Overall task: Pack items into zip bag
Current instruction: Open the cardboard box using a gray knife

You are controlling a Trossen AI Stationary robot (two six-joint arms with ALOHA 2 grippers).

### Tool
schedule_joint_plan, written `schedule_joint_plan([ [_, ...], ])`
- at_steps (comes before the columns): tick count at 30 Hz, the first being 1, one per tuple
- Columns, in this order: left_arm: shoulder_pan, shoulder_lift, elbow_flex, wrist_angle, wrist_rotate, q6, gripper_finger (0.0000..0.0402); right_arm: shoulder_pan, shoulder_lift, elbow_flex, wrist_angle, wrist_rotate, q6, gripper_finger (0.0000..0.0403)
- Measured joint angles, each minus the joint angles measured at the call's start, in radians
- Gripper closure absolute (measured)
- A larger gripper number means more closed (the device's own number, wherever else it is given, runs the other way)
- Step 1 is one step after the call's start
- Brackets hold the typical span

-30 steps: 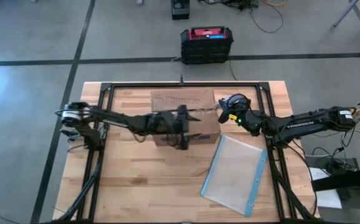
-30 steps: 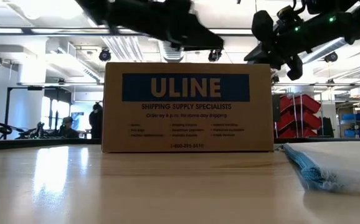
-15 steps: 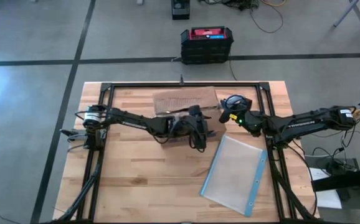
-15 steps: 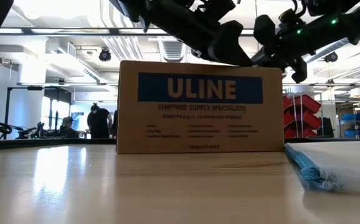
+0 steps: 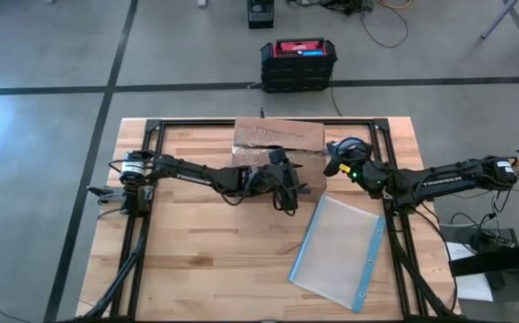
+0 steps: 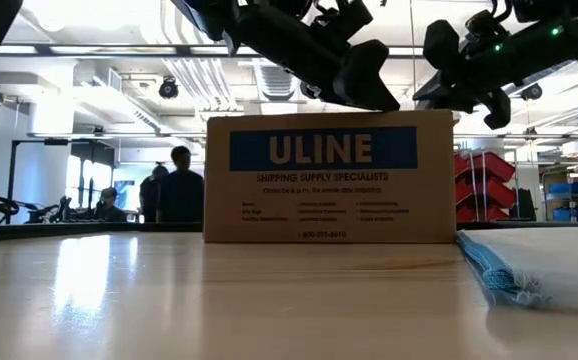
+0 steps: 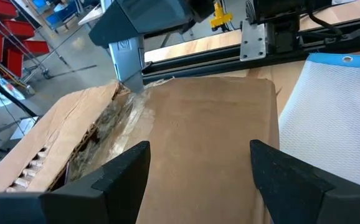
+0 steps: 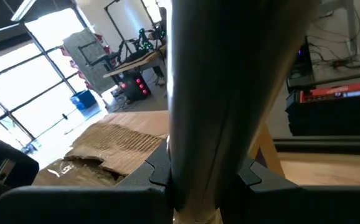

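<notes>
The brown ULINE cardboard box [image 5: 277,136] [image 6: 329,175] stands on its base at the far middle of the table, with a flap open toward the far edge. My left gripper [image 5: 288,187] [image 7: 198,180] is open and hovers low over the box's near top panel [image 7: 211,137]. My right gripper [image 5: 336,161] [image 6: 474,90] sits at the box's right end, shut. The clear zip bag [image 5: 338,251] [image 6: 539,265] lies flat at the near right, its blue zip strip [image 5: 373,260] along its right edge. The small items are hidden. My left gripper: whether its open fingers [image 7: 114,180] touch the box top cannot be told. My right gripper pinches an upright dark strip [image 8: 198,124] between its two fingers. This looks like a smooth thing separate from the box, but the strip itself fills the view and hides the rest.
A black frame rail [image 5: 152,130] runs around the table. A black and red case [image 5: 297,63] sits on the floor beyond the far edge. People [image 6: 174,185] stand in the room behind. Bare wood [image 5: 206,260] lies at the near left.
The box has slid toward the table's right and far edges, and it looks smaller and farther right in the low view. My left gripper has moved right over the box. My right gripper has drawn slightly to the right along with the box.
</notes>
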Motion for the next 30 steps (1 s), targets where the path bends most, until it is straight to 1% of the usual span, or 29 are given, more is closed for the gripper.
schedule_joint_plan([
  [5, 0.001, -0.008, 0.000, -0.022, 0.004, 0.001, 0.0143, 0.000, -0.040, 0.002, -0.012, 0.007, -0.076, 0.0346],
  [8, -0.002, -0.034, 0.000, -0.108, -0.008, -0.029, 0.0143, 0.000, -0.084, 0.002, -0.070, 0.003, -0.107, 0.0346],
  [10, -0.011, -0.055, 0.002, -0.181, -0.011, -0.063, 0.0143, 0.000, -0.125, 0.002, -0.115, -0.023, -0.147, 0.0346],
  [15, -0.060, -0.138, 0.002, -0.425, -0.008, -0.159, 0.0143, -0.001, -0.209, 0.002, -0.163, -0.151, -0.237, 0.0346],
  [20, -0.170, -0.258, -0.016, -0.743, -0.004, -0.241, 0.0143, -0.001, -0.208, 0.002, -0.157, -0.334, -0.315, 0.0346],
  [22, -0.224, -0.318, -0.019, -0.819, -0.046, -0.283, 0.0143, -0.001, -0.180, 0.002, -0.147, -0.403, -0.338, 0.0346],
  [23, -0.249, -0.350, -0.018, -0.834, -0.077, -0.294, 0.0143, -0.001, -0.168, 0.002, -0.143, -0.419, -0.346, 0.0346],
  [24, -0.273, -0.386, -0.014, -0.832, -0.125, -0.309, 0.0143, -0.002, -0.154, 0.002, -0.133, -0.422, -0.360, 0.0346],
  [27, -0.323, -0.457, -0.011, -0.845, -0.221, -0.371, 0.0143, -0.003, -0.108, 0.002, -0.081, -0.432, -0.406, 0.0346],
  [30, -0.364, -0.484, -0.019, -0.848, -0.285, -0.414, 0.0143, -0.003, -0.066, 0.004, -0.009, -0.507, -0.441, 0.0346],
])
